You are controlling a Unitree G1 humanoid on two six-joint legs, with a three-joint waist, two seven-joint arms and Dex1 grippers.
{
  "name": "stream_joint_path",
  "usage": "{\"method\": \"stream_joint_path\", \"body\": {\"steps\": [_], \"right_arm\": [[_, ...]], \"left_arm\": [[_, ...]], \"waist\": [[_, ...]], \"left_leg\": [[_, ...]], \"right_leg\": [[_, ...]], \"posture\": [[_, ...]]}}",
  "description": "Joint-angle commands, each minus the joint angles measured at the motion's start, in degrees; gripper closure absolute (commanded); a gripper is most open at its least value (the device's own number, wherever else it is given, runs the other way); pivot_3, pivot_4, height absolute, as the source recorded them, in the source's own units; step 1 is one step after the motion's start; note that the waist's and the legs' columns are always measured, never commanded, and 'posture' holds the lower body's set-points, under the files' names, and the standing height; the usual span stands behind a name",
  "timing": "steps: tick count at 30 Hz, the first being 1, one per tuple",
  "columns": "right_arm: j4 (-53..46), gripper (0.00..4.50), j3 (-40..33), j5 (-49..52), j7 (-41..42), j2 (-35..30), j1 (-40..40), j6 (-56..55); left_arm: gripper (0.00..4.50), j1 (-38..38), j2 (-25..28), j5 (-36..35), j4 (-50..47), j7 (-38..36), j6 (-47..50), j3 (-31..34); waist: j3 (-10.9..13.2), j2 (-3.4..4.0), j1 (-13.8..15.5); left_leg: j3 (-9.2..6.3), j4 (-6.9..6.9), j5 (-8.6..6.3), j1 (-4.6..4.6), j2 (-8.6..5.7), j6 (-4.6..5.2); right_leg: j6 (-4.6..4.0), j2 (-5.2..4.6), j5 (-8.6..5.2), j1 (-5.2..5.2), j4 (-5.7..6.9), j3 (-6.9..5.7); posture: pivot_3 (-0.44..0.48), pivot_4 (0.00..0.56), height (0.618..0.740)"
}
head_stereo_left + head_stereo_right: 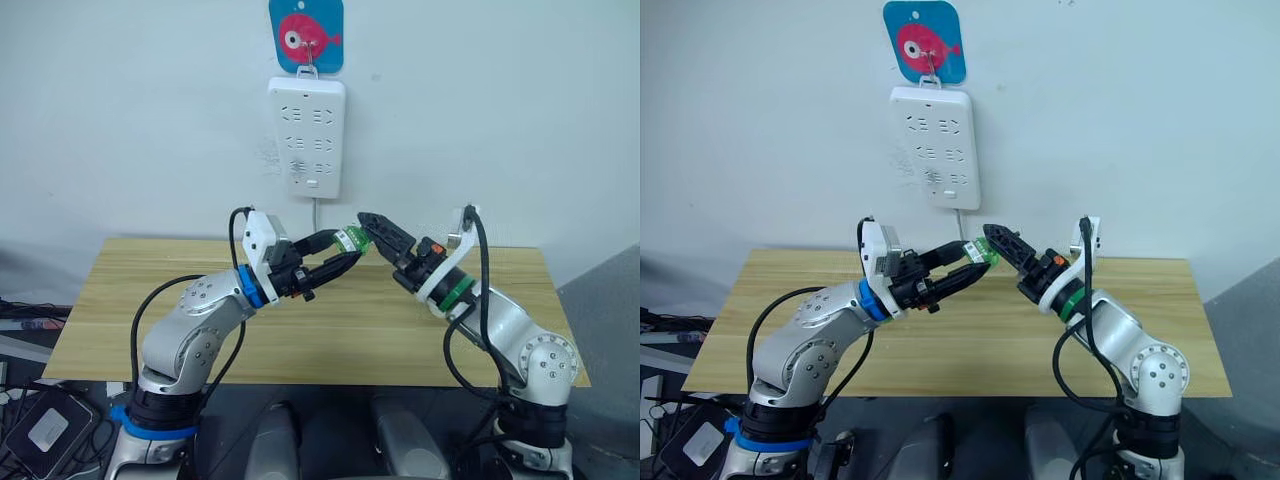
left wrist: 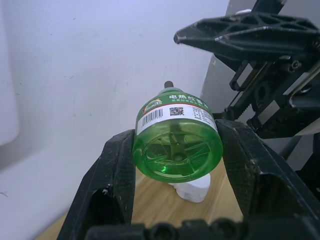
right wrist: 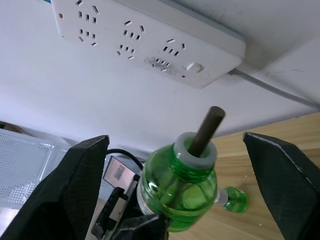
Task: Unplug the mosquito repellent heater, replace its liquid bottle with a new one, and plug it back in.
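Note:
My left gripper (image 1: 347, 250) is shut on its liquid bottle (image 2: 177, 145), a translucent green bottle with a label and a bare dark wick (image 3: 207, 129), held in the air above the table's far edge. My right gripper (image 1: 373, 227) meets it from the right, open, with a finger (image 3: 75, 185) on each side of the bottle's neck and apart from it. Below the bottle a small white piece, which looks like the heater (image 2: 192, 191), rests on the table, mostly hidden. The new one (image 3: 236, 200), a small green bottle with a pale end, lies on the table behind.
The white power strip (image 1: 306, 137) hangs on the wall above the grippers with nothing plugged into it, its cable (image 1: 316, 212) dropping behind the table. A blue fish hook (image 1: 306, 35) holds it. The wooden table (image 1: 130, 310) stretches left and right.

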Motion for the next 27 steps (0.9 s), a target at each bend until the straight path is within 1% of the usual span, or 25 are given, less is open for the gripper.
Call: {"method": "stream_joint_path", "body": {"steps": [1,2,7,8,16,17,18,19,21,22,23,24,25,26,27], "right_arm": [[-0.8,1.27,1.5,1.1,0.2,-0.1,-0.1,-2.3],[-0.8,1.72,1.9,1.4,0.3,-0.1,-0.1,-2.8],[-0.6,3.48,3.3,2.6,0.4,-0.7,-0.1,-4.2],[-0.7,3.69,3.7,3.0,0.4,-0.9,0.0,-4.3],[-0.7,3.69,4.9,4.9,0.5,-2.5,0.3,-5.5],[-0.6,3.69,4.8,4.8,0.7,-2.9,0.4,-5.7],[-0.6,3.69,4.7,4.6,0.9,-3.4,0.5,-5.8],[-0.3,3.69,4.3,3.3,2.2,-4.8,0.7,-5.5],[0.1,3.69,4.0,0.9,4.4,-7.3,1.0,-5.0],[0.2,3.69,4.2,-2.1,6.6,-9.6,1.3,-4.5],[0.2,3.69,4.5,-4.1,8.1,-11.0,1.5,-4.2],[0.4,3.69,6.7,-11.7,12.3,-14.5,1.9,-5.0],[0.6,3.69,8.4,-17.2,15.3,-16.9,2.2,-5.8],[2.4,3.69,12.9,-28.0,19.5,-20.2,2.3,-10.2],[3.7,3.69,16.0,-35.9,22.7,-22.3,2.4,-13.6]], "left_arm": [[2.23,0.5,-0.6,0.3,-2.0,0.0,-1.7,-0.5],[2.23,0.6,-0.7,0.5,-2.1,0.1,-1.9,-0.7],[2.23,1.0,-1.0,0.4,-2.5,0.1,-2.1,-1.0],[2.23,1.1,-1.1,0.5,-2.6,0.2,-2.4,-1.0],[2.23,1.2,-1.0,1.1,-2.3,0.4,-3.1,-1.1],[1.67,1.4,-0.5,1.4,-2.0,0.1,-3.3,-0.8],[1.52,1.6,0.1,1.8,-1.7,-0.2,-3.5,-0.6],[1.37,2.4,2.1,3.6,-1.3,-0.9,-4.2,-0.4],[0.75,3.8,5.4,6.4,-0.8,-2.1,-5.3,-0.3],[0.40,4.9,7.7,7.1,-0.8,-3.2,-5.2,-0.2],[0.16,5.7,9.1,7.3,-0.8,-4.0,-5.1,-0.1],[0.01,7.5,11.8,7.5,-1.4,-5.4,-4.4,0.5],[0.01,8.8,13.5,7.4,-1.9,-6.2,-3.9,0.8],[0.00,10.6,15.7,7.5,-2.9,-7.3,-3.5,1.1],[0.00,11.8,17.3,7.5,-3.6,-8.0,-3.4,1.2]], "waist": [[0.0,0.00,0.0],[0.0,0.00,0.0],[0.0,0.00,0.0],[0.0,0.00,0.0],[0.0,0.00,0.1],[0.0,0.00,0.1],[0.0,0.00,0.1],[0.0,0.00,0.1],[0.0,0.01,0.0],[0.0,0.01,0.0],[0.0,0.01,0.1],[0.0,0.01,0.1],[0.0,0.01,0.1],[0.0,0.01,0.1],[0.0,0.01,0.1]], "left_leg": [[0.00,0.00,0.00,0.00,-0.01,0.00],[0.00,0.00,0.00,0.00,-0.01,0.00],[0.00,0.01,0.00,0.00,0.00,0.00],[0.01,0.01,0.00,0.00,0.00,0.00],[0.00,0.01,0.00,0.00,0.00,0.00],[0.00,0.01,0.00,0.00,0.00,0.00],[0.00,0.01,0.00,0.00,0.00,0.00],[0.00,0.01,0.00,0.00,0.00,0.00],[0.00,-0.01,0.00,0.01,0.00,0.00],[0.01,-0.03,0.00,0.01,0.01,0.00],[0.01,-0.03,0.00,0.01,0.01,0.00],[0.01,-0.03,0.00,0.01,0.01,0.00],[0.01,-0.04,0.00,0.01,0.01,0.00],[0.01,-0.05,0.00,0.01,0.01,0.00],[0.01,-0.06,0.00,0.01,0.02,0.00]], "right_leg": [[0.00,0.00,0.00,0.00,0.00,0.01],[0.00,0.00,0.00,0.00,0.00,0.01],[0.00,0.00,0.00,0.00,0.00,0.01],[0.00,0.00,0.00,0.00,0.00,0.02],[0.00,0.00,0.00,0.00,0.01,0.01],[0.00,0.00,0.00,0.00,0.01,0.01],[0.00,0.00,0.00,0.00,0.01,0.01],[0.00,0.00,0.00,0.00,0.01,0.01],[0.00,0.00,0.00,0.00,0.01,0.02],[0.00,0.00,0.00,-0.01,0.01,0.03],[-0.01,0.00,0.00,-0.02,0.00,0.02],[-0.01,0.00,-0.01,-0.02,-0.01,0.03],[-0.01,0.00,-0.01,-0.02,-0.02,0.03],[-0.01,0.00,-0.01,-0.03,-0.04,0.03],[-0.01,-0.01,-0.02,-0.03,-0.06,0.02]], "posture": [[-0.147,0.218,0.723],[-0.147,0.218,0.723],[-0.142,0.217,0.723],[-0.142,0.217,0.723],[-0.139,0.217,0.723],[-0.135,0.218,0.723],[-0.135,0.218,0.723],[-0.134,0.219,0.723],[-0.133,0.221,0.723],[-0.133,0.221,0.723],[-0.128,0.223,0.723],[-0.128,0.223,0.723],[-0.128,0.223,0.723],[-0.128,0.223,0.723],[-0.128,0.223,0.723]]}}
